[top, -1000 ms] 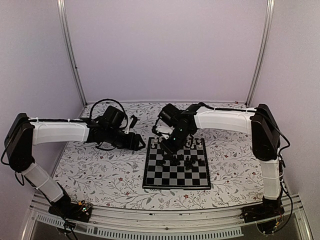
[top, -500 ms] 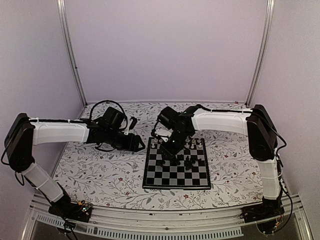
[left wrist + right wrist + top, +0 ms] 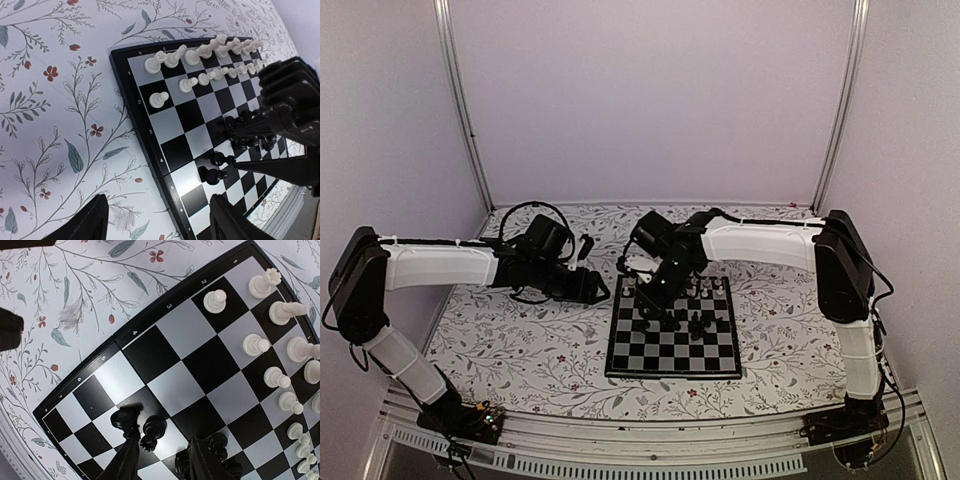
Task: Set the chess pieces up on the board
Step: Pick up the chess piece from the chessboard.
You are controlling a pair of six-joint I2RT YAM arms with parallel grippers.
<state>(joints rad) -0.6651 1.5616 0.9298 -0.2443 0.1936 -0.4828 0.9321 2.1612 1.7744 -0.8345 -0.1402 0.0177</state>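
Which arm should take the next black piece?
Right: the right gripper hangs over the small black chess pieces on the black-and-silver checked board, fingers straddling one; the left gripper hovers open at the board's edge.

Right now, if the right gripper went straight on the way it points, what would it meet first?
Most likely the small black chess piece standing just ahead of the right gripper, between its open jaws, then the black-and-silver checked board under it. Depth is hard to judge.

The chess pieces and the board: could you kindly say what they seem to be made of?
White pieces and black pieces: probably moulded plastic, slightly glossy, with soft highlights. Board: smooth, silvery squares with a sheen; plastic or metal, unclear.
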